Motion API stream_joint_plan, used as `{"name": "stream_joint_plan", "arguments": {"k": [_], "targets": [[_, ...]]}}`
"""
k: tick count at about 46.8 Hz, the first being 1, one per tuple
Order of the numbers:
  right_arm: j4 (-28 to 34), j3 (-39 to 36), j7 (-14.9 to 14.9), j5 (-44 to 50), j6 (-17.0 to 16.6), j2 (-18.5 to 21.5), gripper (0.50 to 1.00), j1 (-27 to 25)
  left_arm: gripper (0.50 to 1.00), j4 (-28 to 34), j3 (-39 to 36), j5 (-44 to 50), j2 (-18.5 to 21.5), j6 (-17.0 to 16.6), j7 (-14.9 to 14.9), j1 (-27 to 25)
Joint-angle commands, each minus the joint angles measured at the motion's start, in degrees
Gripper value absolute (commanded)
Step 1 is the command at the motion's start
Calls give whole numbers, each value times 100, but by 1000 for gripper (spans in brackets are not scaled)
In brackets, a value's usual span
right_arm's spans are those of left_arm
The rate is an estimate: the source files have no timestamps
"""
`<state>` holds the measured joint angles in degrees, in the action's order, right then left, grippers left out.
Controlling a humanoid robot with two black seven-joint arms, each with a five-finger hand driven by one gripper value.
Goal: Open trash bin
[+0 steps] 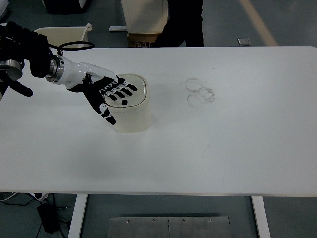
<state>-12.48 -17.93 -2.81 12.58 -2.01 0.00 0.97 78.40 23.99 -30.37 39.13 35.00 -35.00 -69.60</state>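
Here, a white table point(208, 158) fills the view, seen from above, its near edge running along the bottom. The widest bare stretch of smooth, matte tabletop lies below and to the right of the robot's left hand point(106, 91), between it and the near and right edges. The left edge is much closer to the hand, with only a narrow strip of bare surface between.

The left hand reaches in from the left edge on a black arm with a glossy white forearm shell. Its black-and-white fingers point(124, 90) are spread flat, gripping nothing, and lie across the left part of the lid of the trash bin point(130, 111). The thumb hangs down beside the bin's left wall; whether it touches cannot be told.

The trash bin stands upright directly under the fingertips, its long axis vertical and its lid facing up. It is a cream plastic tub with rounded corners and smooth walls. The lid is shut, with a small dark square button near its front edge.

Further right of the hand, beyond the bin, faint grey ring marks point(199, 91) smudge the tabletop.

Past the far edge, a person's dark legs point(185, 22) stand on a grey floor.
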Motion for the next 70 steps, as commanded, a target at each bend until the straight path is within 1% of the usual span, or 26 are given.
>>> {"name": "stream_joint_plan", "arguments": {"k": [1, 8, 52, 56, 63, 70], "targets": [[-1, 0, 0, -1, -1, 0, 993, 0, 1000, 0, 0, -4, -2, 0, 0, 25], [-1, 0, 0, -1, -1, 0, 991, 0, 1000, 0, 0, -4, -72, 0, 0, 34], [-1, 0, 0, -1, -1, 0, 993, 0, 1000, 105, 0, -4, -90, 0, 0, 34], [-1, 0, 0, -1, -1, 0, 991, 0, 1000, 88, 18, 13, -99, 0, 0, -71], [-1, 0, 0, -1, -1, 0, 991, 0, 1000, 18, 44, 180, -55, 0, 0, -519], [-1, 0, 0, -1, -1, 0, 993, 0, 1000, -114, 79, 321, -2, 0, 0, -748]]}}
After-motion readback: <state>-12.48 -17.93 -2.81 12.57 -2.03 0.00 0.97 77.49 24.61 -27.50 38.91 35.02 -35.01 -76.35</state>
